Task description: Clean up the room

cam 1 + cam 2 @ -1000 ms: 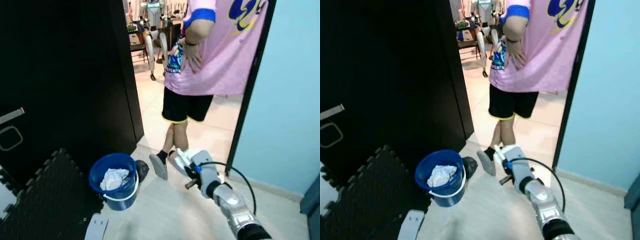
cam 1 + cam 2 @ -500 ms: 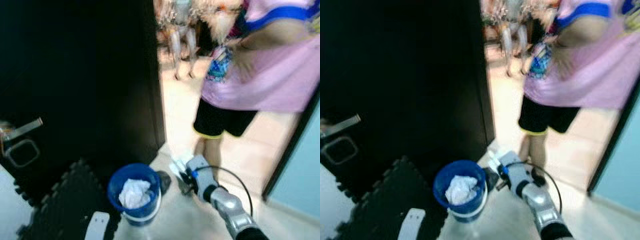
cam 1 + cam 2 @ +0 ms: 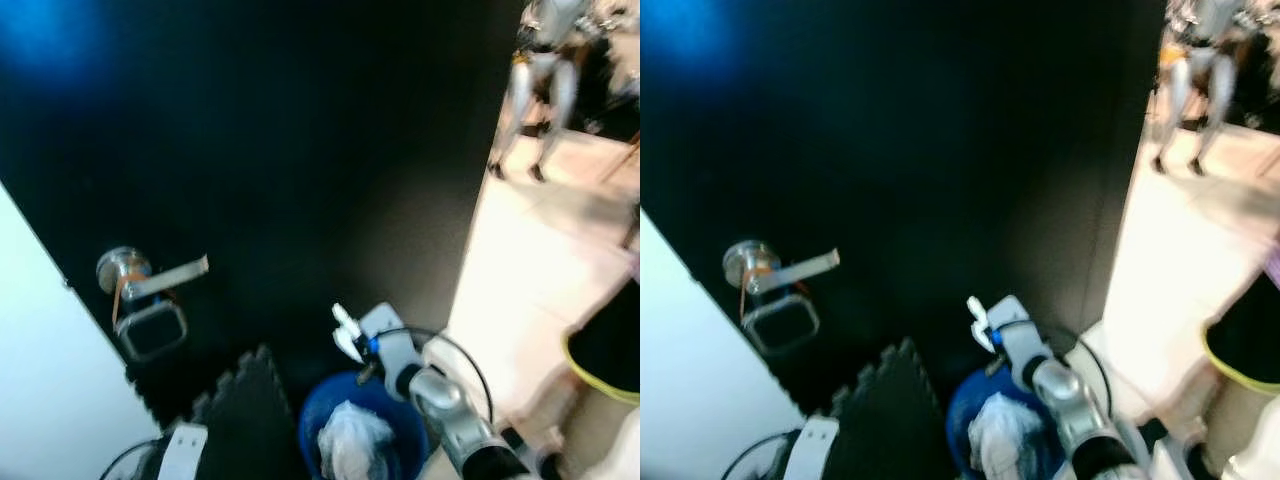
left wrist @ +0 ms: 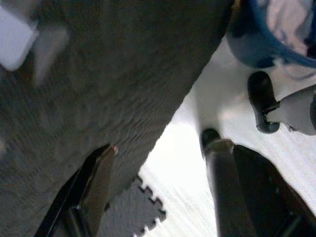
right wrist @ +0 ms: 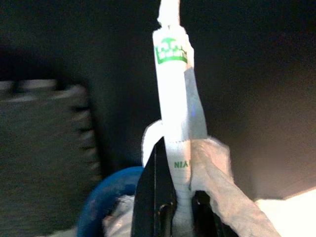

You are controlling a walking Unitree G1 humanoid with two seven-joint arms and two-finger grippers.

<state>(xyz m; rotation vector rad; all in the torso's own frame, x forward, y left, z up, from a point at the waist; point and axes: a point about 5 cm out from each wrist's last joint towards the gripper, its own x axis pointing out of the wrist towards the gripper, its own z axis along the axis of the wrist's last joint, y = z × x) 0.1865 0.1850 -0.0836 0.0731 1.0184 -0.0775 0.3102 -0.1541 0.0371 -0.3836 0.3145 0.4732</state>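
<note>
Evidently the left tool (image 4: 158, 185) hangs idle with its fingers spread above the dark foam mat (image 4: 98, 79). To its right, the right tool (image 5: 173, 207) is clamped on a white wrapper (image 5: 174, 98), pinched near its lower end, just above the blue bucket (image 3: 365, 435) by the black door (image 3: 300, 150). The wrapper looks light, thin and crushable, so it should drop freely.

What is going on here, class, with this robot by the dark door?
The robot's right hand is shut on a white wrapper with green print, held above a blue bucket that already has crumpled white rubbish in it. The bucket stands on the floor by a black door and a black foam mat. The left hand hangs open above the mat.
</note>
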